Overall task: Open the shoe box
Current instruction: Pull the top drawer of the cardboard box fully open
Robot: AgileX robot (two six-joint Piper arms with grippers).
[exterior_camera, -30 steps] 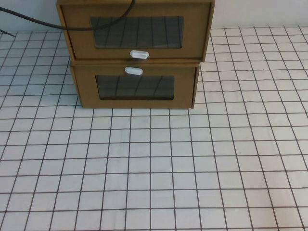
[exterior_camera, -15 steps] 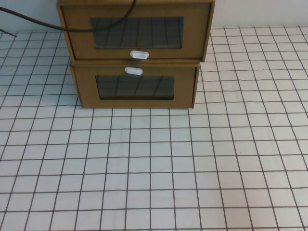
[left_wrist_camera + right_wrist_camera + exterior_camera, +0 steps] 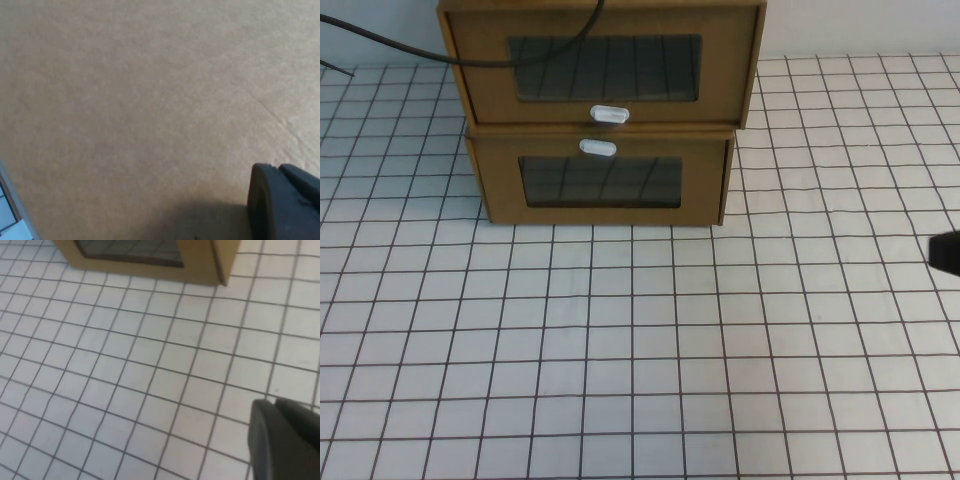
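Two brown cardboard shoe boxes are stacked at the back of the table. The upper box [image 3: 605,65] and the lower box [image 3: 600,180] each have a dark window and a white handle, the upper handle [image 3: 609,114] just above the lower handle [image 3: 597,148]. Both drawers look closed. My right gripper [image 3: 946,251] shows only its tip at the right edge, well to the right of the boxes. In its wrist view my right gripper [image 3: 280,440] hangs shut over the tiles, with the lower box [image 3: 150,255] far off. My left gripper [image 3: 282,200] is shut, close against plain cardboard [image 3: 140,110].
The white tabletop [image 3: 640,350] with its black grid stretches in front of the boxes. A black cable [image 3: 470,55] crosses the upper box's front from the left. The left arm does not show in the high view.
The right gripper's tip has come into the high view at the right edge. The boxes have not moved.
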